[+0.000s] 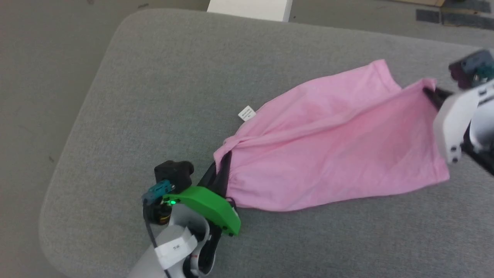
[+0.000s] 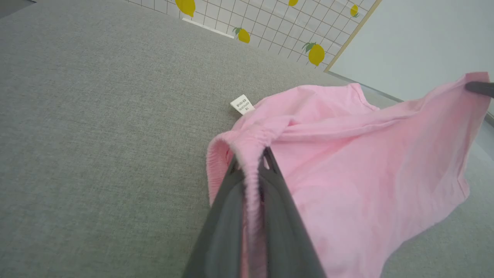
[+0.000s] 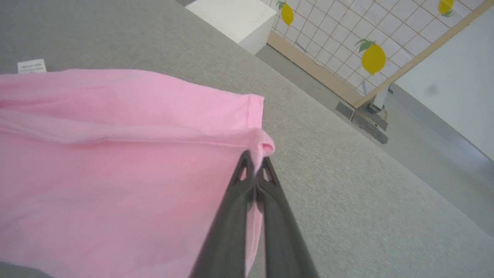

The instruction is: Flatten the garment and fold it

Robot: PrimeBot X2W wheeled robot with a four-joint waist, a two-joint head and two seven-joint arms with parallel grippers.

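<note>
- Across the middle of the grey padded bench (image 1: pixel 154 96) and out toward its right side, the garment (image 1: pixel 332 154) is stretched in a long pink span, with one lengthwise fold running along it and its lower hem lying on the cushion.
- At the garment's left end, the left gripper (image 1: pixel 224 160) has its two dark fingers closed tight on the gathered elastic edge; the left wrist view shows the ruffled band pinched between them (image 2: pixel 251 160).
- At the far right corner, the right gripper (image 1: pixel 429 92) is clamped on a small bunch of the hem, which the right wrist view shows squeezed between the fingertips (image 3: pixel 254 160) and raised a little off the bench.
- Beside the garment's upper left edge, a small white printed label (image 1: pixel 247 113) lies flat on the grey fabric.
</note>
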